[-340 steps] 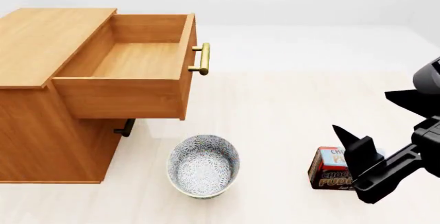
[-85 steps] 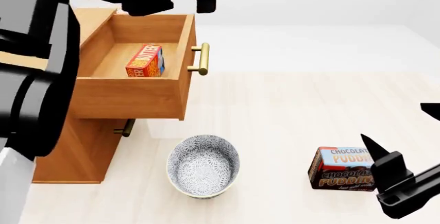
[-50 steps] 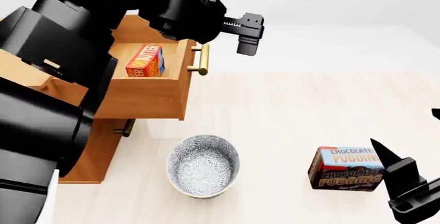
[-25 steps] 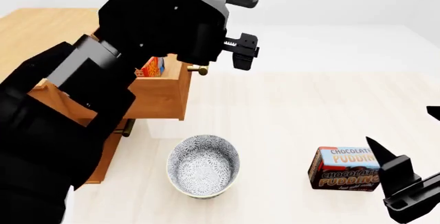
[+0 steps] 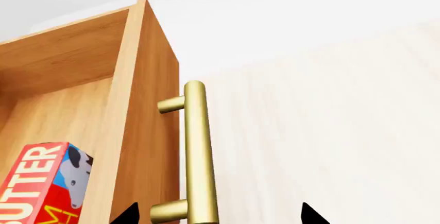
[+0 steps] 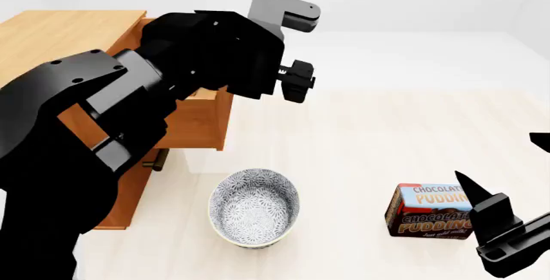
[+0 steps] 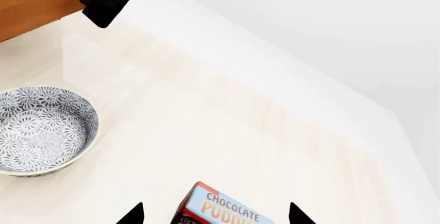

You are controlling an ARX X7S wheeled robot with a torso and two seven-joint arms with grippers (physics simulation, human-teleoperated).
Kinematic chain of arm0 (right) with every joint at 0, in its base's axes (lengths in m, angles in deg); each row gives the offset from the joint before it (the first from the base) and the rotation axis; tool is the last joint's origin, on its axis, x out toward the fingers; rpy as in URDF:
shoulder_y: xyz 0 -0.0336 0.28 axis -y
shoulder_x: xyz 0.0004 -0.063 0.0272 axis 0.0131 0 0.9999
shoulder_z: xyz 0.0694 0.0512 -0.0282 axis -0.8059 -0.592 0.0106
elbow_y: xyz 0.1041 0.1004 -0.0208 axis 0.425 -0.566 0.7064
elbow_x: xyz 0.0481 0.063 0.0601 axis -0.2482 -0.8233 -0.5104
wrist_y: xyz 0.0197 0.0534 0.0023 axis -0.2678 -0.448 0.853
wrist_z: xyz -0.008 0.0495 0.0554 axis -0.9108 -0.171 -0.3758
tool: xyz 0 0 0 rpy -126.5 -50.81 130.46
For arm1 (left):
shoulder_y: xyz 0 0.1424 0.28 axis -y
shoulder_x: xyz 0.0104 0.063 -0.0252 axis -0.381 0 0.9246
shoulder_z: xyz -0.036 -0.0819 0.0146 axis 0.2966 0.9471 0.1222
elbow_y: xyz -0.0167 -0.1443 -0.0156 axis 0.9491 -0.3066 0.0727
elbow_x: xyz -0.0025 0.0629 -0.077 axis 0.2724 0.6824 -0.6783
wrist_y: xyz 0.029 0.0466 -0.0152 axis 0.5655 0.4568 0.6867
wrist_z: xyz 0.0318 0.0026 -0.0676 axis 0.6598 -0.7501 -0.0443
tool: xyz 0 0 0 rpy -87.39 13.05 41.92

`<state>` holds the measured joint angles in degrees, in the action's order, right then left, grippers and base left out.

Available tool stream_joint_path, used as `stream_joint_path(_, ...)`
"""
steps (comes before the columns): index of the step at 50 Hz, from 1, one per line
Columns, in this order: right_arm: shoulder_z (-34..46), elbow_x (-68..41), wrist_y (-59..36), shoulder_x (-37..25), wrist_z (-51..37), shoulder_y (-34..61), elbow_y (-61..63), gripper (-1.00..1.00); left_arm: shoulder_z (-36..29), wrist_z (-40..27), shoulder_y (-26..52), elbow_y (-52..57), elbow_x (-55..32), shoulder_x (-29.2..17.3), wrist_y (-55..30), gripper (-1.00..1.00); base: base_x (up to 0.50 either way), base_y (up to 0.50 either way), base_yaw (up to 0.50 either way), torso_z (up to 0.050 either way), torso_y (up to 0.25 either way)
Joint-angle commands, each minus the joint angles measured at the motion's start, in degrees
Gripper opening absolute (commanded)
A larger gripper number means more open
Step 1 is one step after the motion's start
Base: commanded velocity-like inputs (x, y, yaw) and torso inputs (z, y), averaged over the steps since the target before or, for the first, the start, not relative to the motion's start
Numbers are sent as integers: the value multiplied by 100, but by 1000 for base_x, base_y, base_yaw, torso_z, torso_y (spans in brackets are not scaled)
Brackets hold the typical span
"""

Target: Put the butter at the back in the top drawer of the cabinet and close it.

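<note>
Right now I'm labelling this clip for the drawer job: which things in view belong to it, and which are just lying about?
Belong to the job:
- butter, already inside the drawer
- top drawer, open, brass handle
- cabinet
- left gripper, open astride the handle

Just lying about:
- patterned bowl
- chocolate pudding box
- right gripper, open, idle above that box

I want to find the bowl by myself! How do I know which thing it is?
Start at the big wooden cabinet with the open top drawer. On the pale floor just in front of it sits the bowl. It is round and open, covered in a grey-and-white flower pattern, unlike the boxy chocolate pudding beside it.
</note>
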<state>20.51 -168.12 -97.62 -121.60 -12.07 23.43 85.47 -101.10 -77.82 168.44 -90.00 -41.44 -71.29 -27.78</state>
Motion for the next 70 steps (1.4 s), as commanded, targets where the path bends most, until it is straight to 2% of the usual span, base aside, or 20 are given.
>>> stream_joint_path(1,-23,19,11,8,7,-40,7,100,-778,-92,-95,-194,-530,-1,215,100,0,0,0,0,0)
stream_joint_path(19,-94,-80,-39,93,-97,-55,-29,100,-785,-394,-145,-340,-285,-1,37,100,0,0,0,0,0)
stream_joint_path(41,-183,-202,-87,171,-213,-62,-49,100,-728,-899,-334,-691,558,0,-190,100,0,0,0,0,0)
stream_joint_path(70,-296,-315,-152,211,-305,-87,-48,100,-680,-966,-473,-1241,1036,0,-305,100,0,0,0,0,0)
